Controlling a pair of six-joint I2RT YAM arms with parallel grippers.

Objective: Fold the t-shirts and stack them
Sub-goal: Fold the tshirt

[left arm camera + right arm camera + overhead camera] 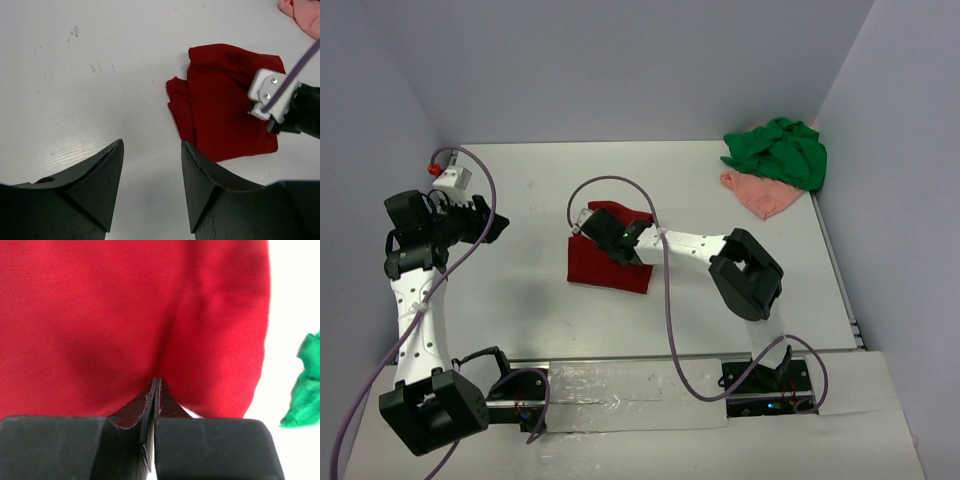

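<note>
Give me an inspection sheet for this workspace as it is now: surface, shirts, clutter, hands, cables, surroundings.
Surface: white table, faint scuff marks.
Job's things: dark red t-shirt partly folded near the centre; green t-shirt crumpled, overlapping the pink t-shirt in the far right corner.
Clutter: nothing seen.
Hands: left hand open, above the table, holding nothing; right hand shut, pinching the dark red t-shirt.
Cables: purple cables, one looping along each arm.
Surroundings: pale walls on three sides.
</note>
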